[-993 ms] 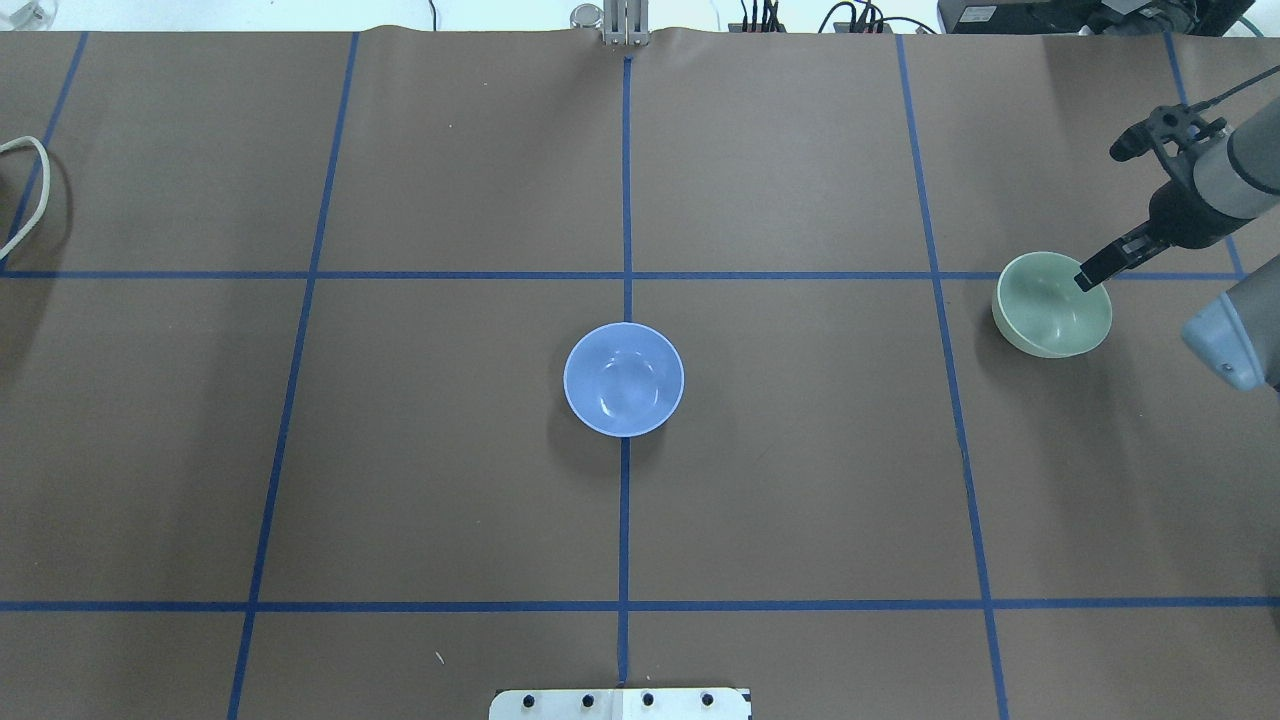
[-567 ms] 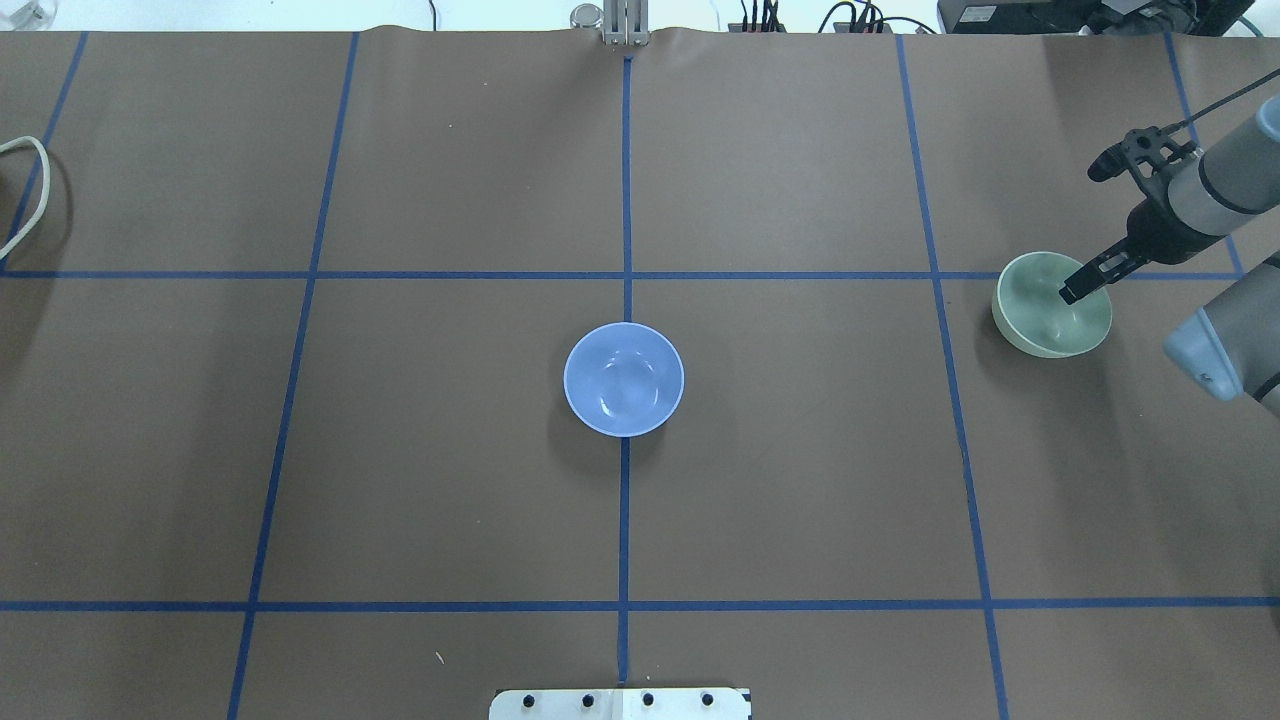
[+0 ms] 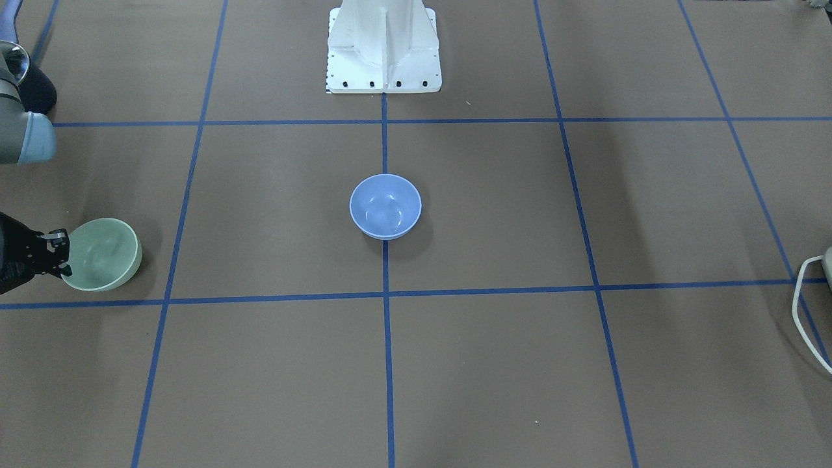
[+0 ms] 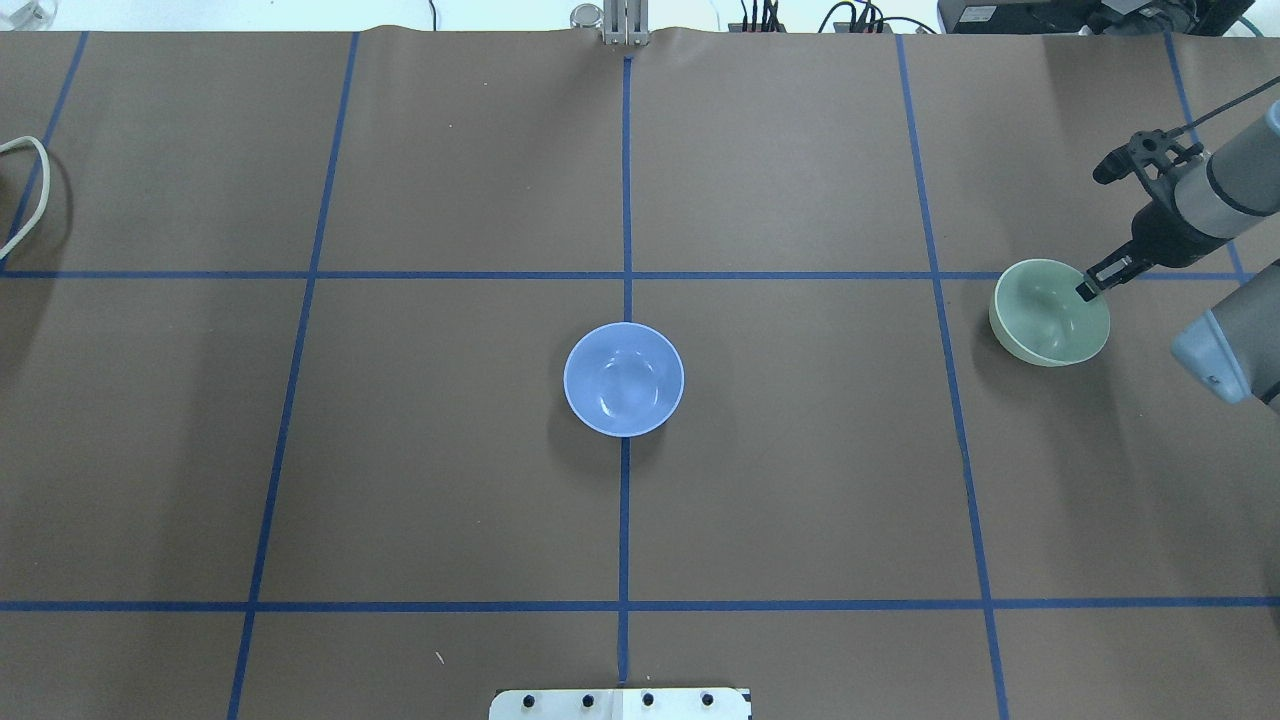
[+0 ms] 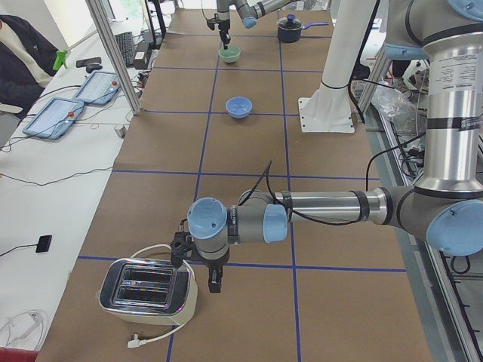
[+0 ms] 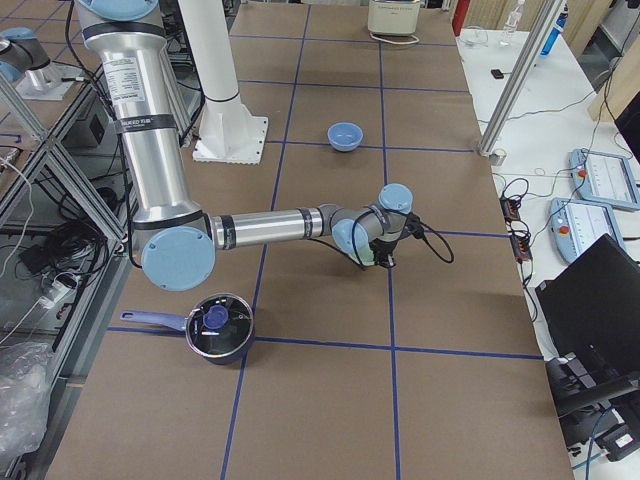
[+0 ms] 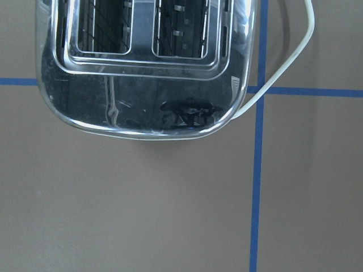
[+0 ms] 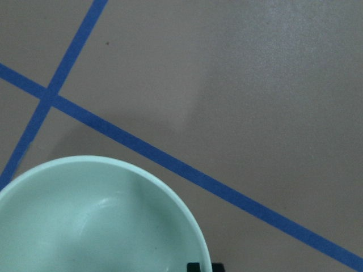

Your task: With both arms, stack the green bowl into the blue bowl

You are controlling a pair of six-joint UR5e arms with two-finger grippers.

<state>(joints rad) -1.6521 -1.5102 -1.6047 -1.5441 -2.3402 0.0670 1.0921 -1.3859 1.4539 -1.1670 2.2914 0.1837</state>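
The green bowl [image 4: 1045, 318] sits upright at the table's far right, also seen in the front-facing view [image 3: 104, 255] and the right wrist view [image 8: 96, 221]. My right gripper [image 4: 1087, 288] stands at the bowl's far-right rim, its fingers closed across the rim [image 3: 60, 255]. The blue bowl [image 4: 624, 380] stands empty on the table's centre line [image 3: 385, 207], far from both grippers. My left gripper [image 5: 213, 283] hangs raised at the table's left end beside a toaster; I cannot tell whether it is open or shut.
A chrome toaster [image 7: 142, 68] with a white cable [image 4: 30, 190] stands at the left end. A black lidded pot [image 6: 218, 327] sits near the right arm's base. The white pedestal [image 3: 383, 45] stands at the robot's side.
My right gripper came down at the green bowl's rim and closed on it. The bowl has shifted slightly toward the robot. The blue bowl has not moved.
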